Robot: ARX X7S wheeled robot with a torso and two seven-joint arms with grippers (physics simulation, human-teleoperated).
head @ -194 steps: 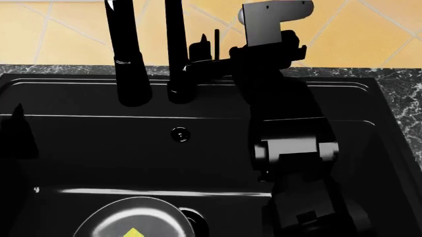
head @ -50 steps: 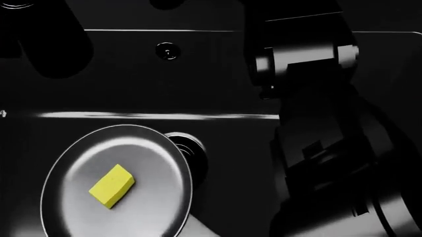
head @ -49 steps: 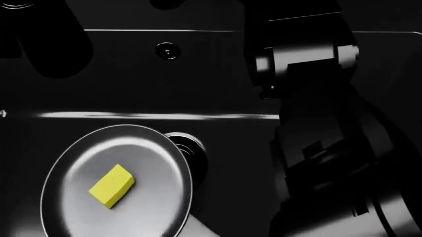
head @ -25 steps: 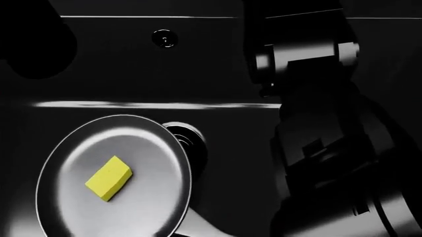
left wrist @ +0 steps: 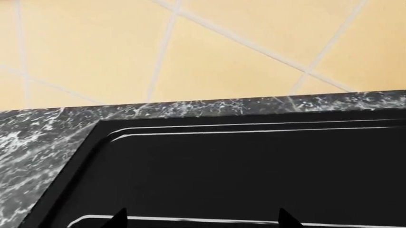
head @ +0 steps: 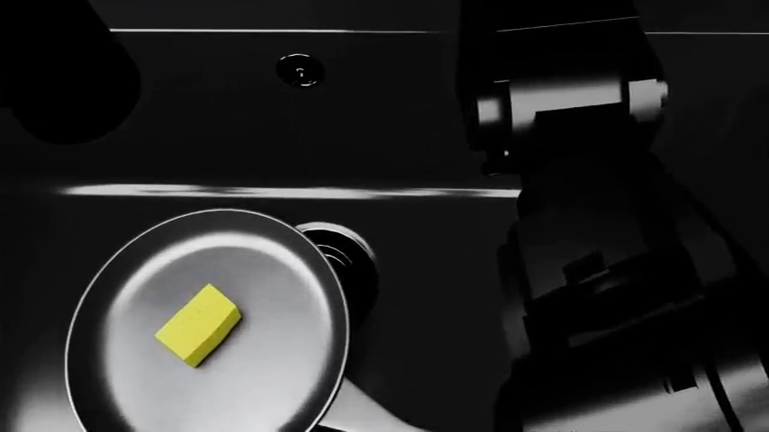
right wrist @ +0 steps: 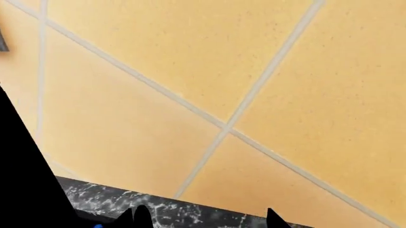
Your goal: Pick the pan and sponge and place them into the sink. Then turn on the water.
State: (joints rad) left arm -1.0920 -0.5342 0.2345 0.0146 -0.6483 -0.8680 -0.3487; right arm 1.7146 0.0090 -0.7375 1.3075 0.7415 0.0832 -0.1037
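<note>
**Pan and sponge in the sink; faucet left**

I see the sponge (head: 197,326) lying inside the pan (head: 211,324), and the pan rests on the sink (head: 409,117) floor, its rim overlapping the drain (head: 342,261). The pan looks stiff, heavy and slick; the sponge light and soft. Neither needs another grasp, I judge. The water's lever should be thin and rigid, best pushed near its tip; that tip is just in view. Left gripper (left wrist: 199,219) and right gripper (right wrist: 203,216) both show tips spread, holding nothing, near the counter (left wrist: 38,142).

Yellow sponge (head: 197,325) inside grey pan (head: 132,378), on black sink (head: 409,117) floor
</note>
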